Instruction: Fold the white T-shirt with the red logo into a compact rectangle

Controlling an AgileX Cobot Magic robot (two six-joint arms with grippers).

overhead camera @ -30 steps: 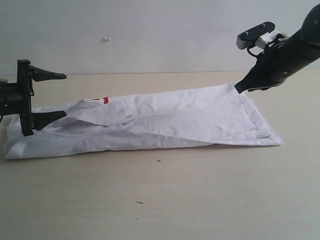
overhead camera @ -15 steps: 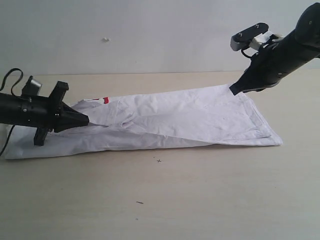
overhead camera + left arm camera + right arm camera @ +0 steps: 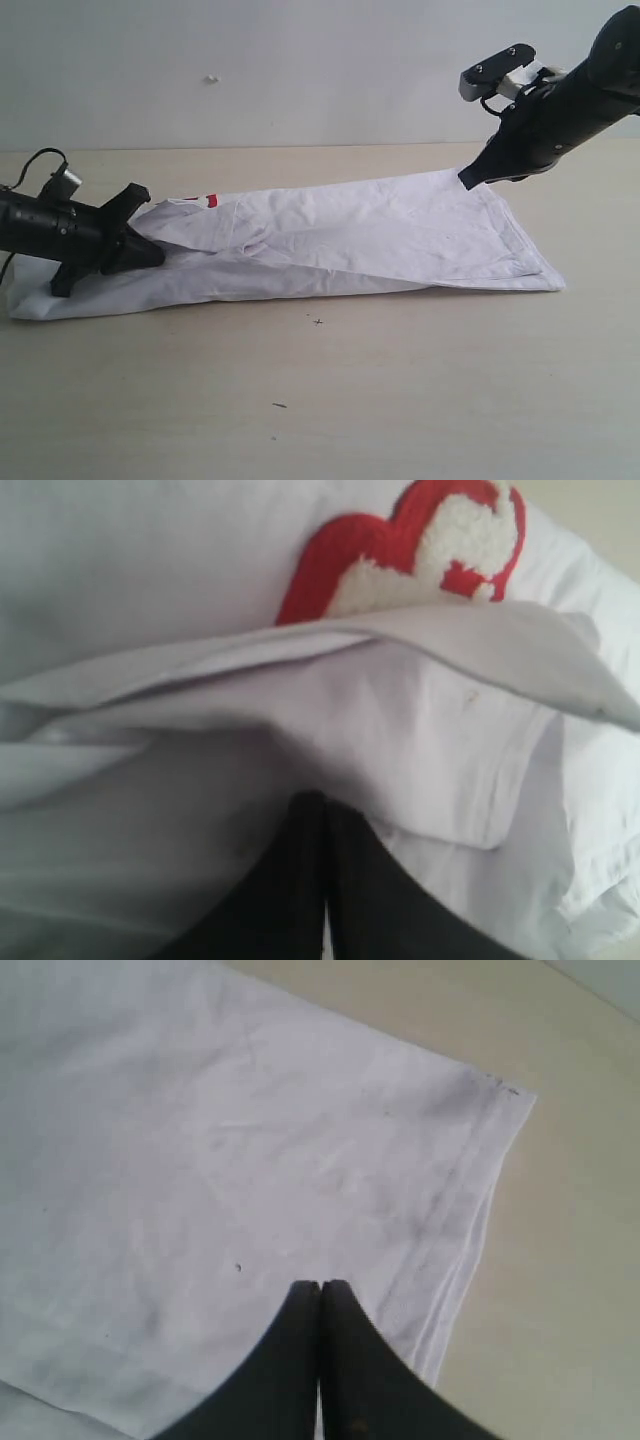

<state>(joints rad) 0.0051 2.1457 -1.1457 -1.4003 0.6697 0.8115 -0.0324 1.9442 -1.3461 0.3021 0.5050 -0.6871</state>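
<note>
On the tan table (image 3: 400, 400), before a pale wall (image 3: 300, 70):

Item 1. T-shirt (image 3: 380, 240), white. It lies lengthwise across the middle of the table in a long, loosely folded band. The left end is rumpled, with layers heaped over one another. The right end is flatter, with stacked hems showing at its edge. The far right corner lies on the table.

Item 2. Logo (image 3: 400, 550), a red fuzzy patch with white filling. It sits on the shirt's left portion at the far edge. Most of it is hidden under an overlapping fold, so in the exterior view only a small red sliver shows.

Item 3. Left gripper (image 3: 155, 255), black. It lies low and nearly level at the shirt's left end. The fingers are pressed together, with their tips buried in a fold just below the logo and cloth pinched between them.

Item 4. Right gripper (image 3: 468, 180), black. It slopes down from the upper right. The fingers are closed on nothing above the shirt's right end, which rests on the table.

Item 5. A few small dark specks (image 3: 318, 322) lie on the table in front of the shirt.
</note>
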